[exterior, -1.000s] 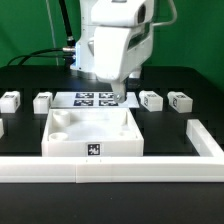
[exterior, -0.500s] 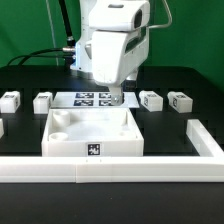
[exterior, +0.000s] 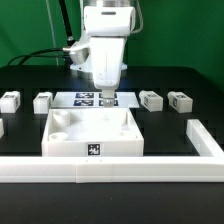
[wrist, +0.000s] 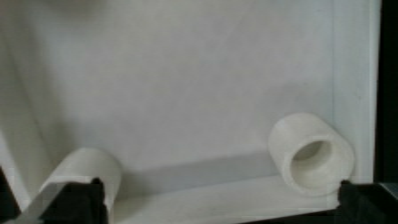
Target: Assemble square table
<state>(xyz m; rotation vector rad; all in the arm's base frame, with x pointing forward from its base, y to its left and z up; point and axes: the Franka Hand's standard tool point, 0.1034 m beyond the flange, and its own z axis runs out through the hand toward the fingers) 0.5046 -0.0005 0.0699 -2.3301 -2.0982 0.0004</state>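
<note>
square table (wrist: 178, 90) cropped, marker board (exterior: 82, 99) partly hidden

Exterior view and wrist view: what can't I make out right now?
- Exterior view: whether the gripper touches the far rim of the square table; the fingertips are too small to tell.
- Exterior view: part of the marker board, hidden behind the gripper.
- Exterior view: tags on the legs, too small to read.
- Wrist view: blurred; two corner sockets show, the others cut off by the edges.

The white arm (exterior: 105, 45) points straight down in the upper middle, its tool (exterior: 108, 99) spread wide, holding nothing.
</note>
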